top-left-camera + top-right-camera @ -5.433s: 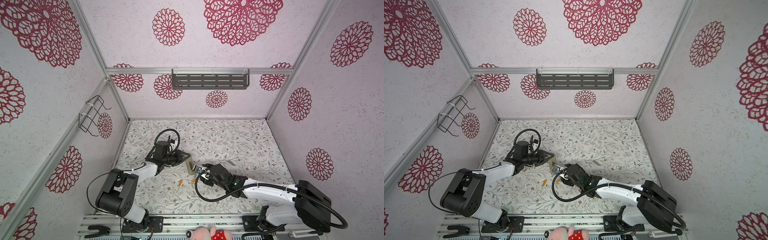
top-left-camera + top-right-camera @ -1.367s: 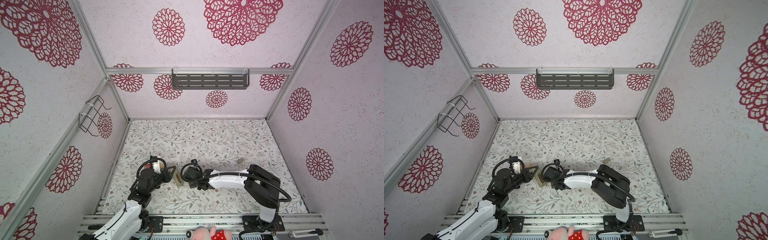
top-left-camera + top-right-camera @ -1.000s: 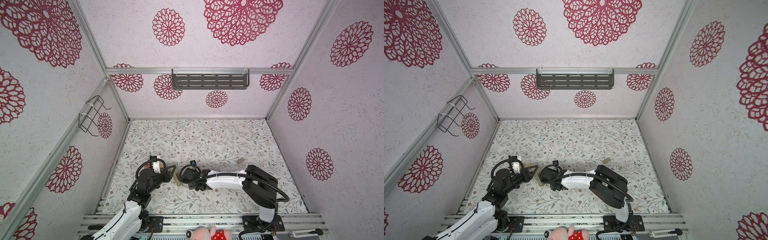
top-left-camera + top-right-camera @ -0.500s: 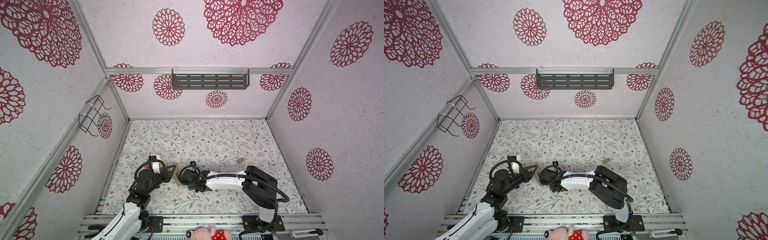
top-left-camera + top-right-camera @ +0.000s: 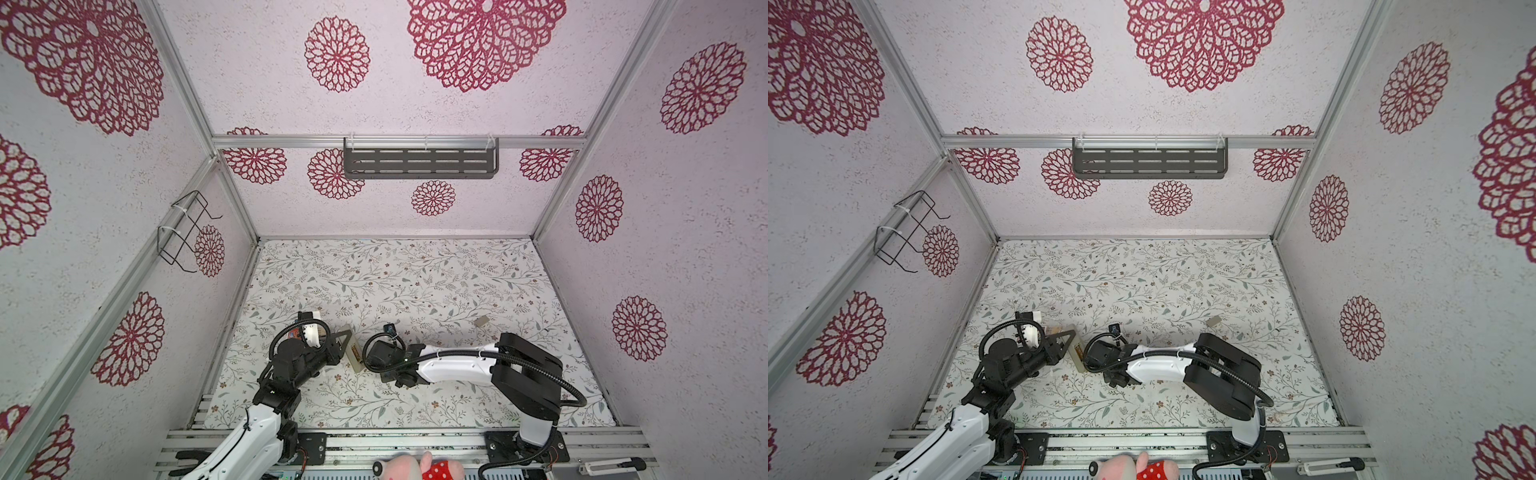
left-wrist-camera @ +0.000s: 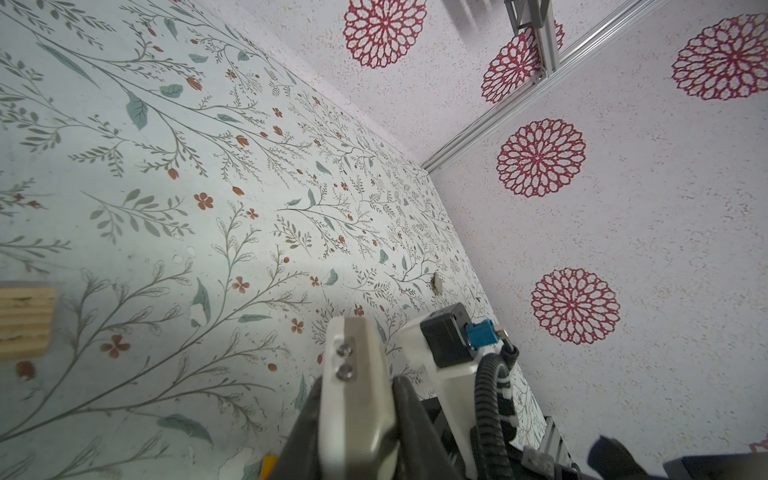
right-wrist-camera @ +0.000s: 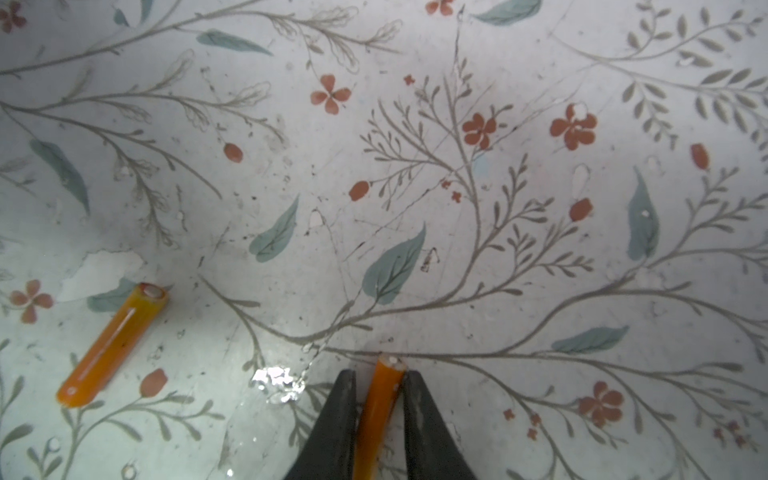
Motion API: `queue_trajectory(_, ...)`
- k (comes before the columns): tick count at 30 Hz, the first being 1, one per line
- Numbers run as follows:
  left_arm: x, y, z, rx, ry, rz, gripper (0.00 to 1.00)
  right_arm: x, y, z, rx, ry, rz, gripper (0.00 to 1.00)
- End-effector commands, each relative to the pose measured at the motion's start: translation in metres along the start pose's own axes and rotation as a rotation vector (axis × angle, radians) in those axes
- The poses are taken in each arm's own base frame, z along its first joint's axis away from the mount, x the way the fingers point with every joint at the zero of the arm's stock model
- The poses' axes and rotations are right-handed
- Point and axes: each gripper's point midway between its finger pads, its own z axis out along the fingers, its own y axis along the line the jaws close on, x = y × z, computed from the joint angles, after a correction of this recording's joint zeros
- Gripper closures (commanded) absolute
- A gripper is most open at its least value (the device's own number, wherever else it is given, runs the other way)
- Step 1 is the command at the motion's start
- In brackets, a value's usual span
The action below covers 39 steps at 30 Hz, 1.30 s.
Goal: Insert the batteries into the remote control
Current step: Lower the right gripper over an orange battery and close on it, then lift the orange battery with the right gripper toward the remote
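In the lower middle of both top views, my two arms meet over the near part of the table point(image 5: 415, 282), and all the work sits there. The left gripper point(image 6: 356, 388) is clenched on the remote control point(image 5: 353, 352), which shows as a slim beige slab just left of the right arm's wrist. I cannot tell whether its battery bay stands open. The right gripper point(image 7: 379, 374) points down at the table. Its wrist camera shows the two dark jaws closing on either side of a battery point(image 7: 380, 401) that lies flat on the floral surface. I read that as a grasp in the making, with the lift not yet begun. The second battery point(image 7: 112, 345) lies free on the table, near the first but not touching it. I cannot pick it out in the top views.

I judge the task to be early: neither of the batteries is in the remote control, as far as I can see. What is left is to grip and raise the first one, bring it across, seat it the right way round, then do the same for its twin.

My count is two batteries, both orange with pale tips, one remote control and two grippers, only the left one holding something. There is also one small tan block point(image 5: 481, 321) at the right middle of the frame, well apart from everything.
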Motion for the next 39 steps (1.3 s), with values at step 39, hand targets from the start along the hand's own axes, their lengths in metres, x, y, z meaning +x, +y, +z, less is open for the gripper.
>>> queue_trajectory(39, 0.036, -0.012, -0.001, -0.037, 0.087, 0.083, 1.0, 0.055, -0.06, -0.008, 0.059, 0.318, -0.279, 0.74)
